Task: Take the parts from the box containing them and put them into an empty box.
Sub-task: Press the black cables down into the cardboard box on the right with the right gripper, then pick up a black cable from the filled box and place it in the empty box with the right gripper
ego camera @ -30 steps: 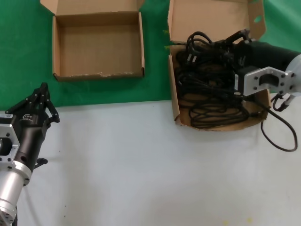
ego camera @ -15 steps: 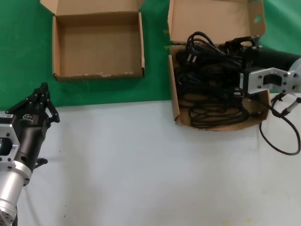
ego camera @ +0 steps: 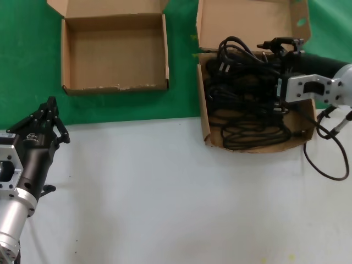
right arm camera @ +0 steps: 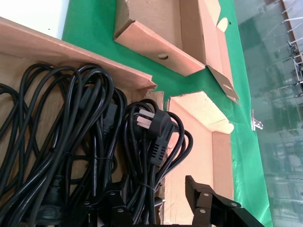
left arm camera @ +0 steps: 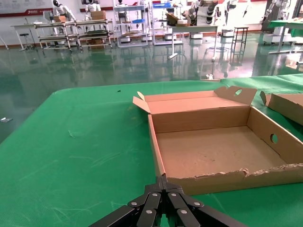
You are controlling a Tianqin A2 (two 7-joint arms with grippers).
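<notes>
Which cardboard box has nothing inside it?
The smaller, shallow box on the green cloth, ahead of the left pincer, shows a bare floor. The deeper box under the right pincer is full of black power cords.

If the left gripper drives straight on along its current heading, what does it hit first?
Probably the ragged front wall of the empty box. In the left wrist view the left gripper, fingers closed to a point, aims at that wall across bare green mat. Height is unclear; it might pass over the wall.

Black looped cords (ego camera: 247, 93) inside deeper box (ego camera: 204, 118); shallow box (ego camera: 115, 52) bare.
</notes>
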